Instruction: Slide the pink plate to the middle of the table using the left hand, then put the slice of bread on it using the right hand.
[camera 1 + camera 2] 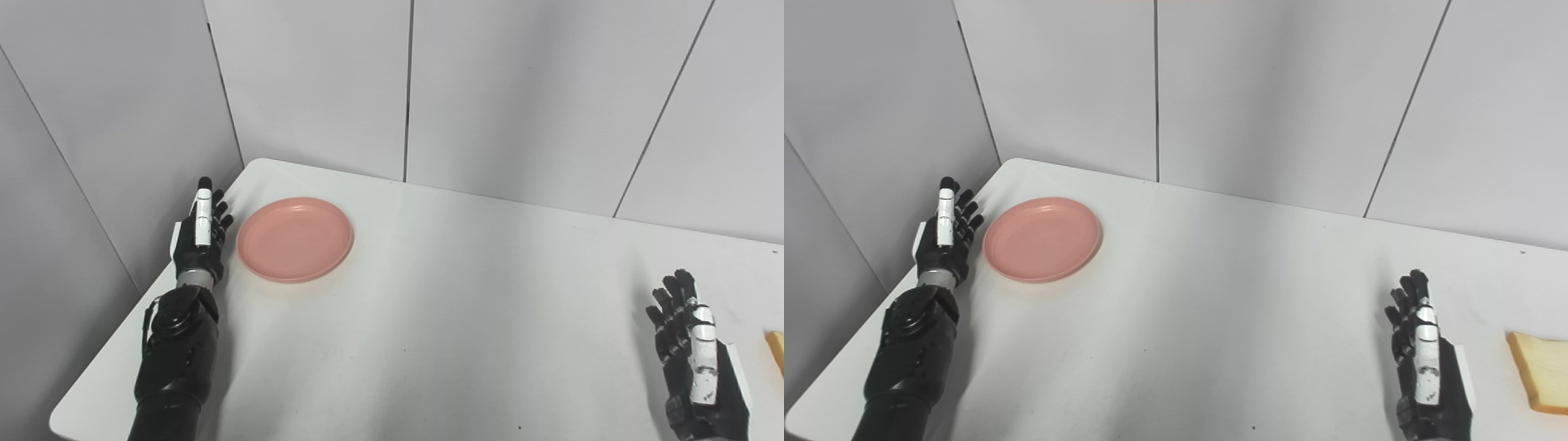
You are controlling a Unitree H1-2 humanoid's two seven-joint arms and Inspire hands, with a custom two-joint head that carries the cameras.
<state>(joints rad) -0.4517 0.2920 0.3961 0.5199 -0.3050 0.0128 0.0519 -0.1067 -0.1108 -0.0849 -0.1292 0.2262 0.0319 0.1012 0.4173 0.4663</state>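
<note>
The pink plate [294, 238] lies flat on the white table [429, 306], near the far left corner, with nothing on it. The left hand [201, 236] stands just beside the plate's left rim, set on edge with fingers extended forward and slightly spread, grasping nothing; contact with the rim cannot be confirmed. Its black forearm runs up along the table's left edge. The slice of bread [1540, 370] lies flat near the right edge, well apart from the plate. The right hand [1424, 361] is just left of the bread, not touching it, likewise on edge, fingers extended and released, empty.
</note>
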